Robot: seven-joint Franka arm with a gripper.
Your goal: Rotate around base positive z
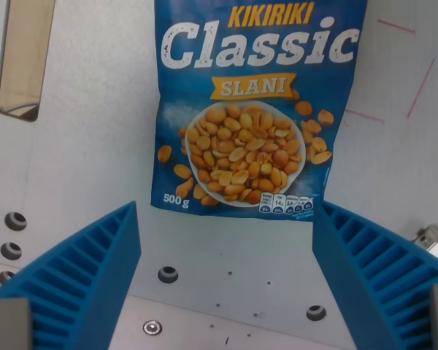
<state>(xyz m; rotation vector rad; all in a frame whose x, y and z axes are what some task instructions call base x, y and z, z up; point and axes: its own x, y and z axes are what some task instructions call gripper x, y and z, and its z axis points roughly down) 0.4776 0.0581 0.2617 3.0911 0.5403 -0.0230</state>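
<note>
Matte grey table, glossy peanut bag

One peanut bag, perhaps six table holes.

Blue peanut bag, ribbed blue pincer

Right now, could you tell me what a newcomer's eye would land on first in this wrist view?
The blue peanut bag, printed "Classic", lies flat on the pale table, filling the upper middle. Below it, the two blue ribbed fingers of the open gripper frame the bottom corners, spread apart and touching nothing. A slot shows at upper left.
</note>
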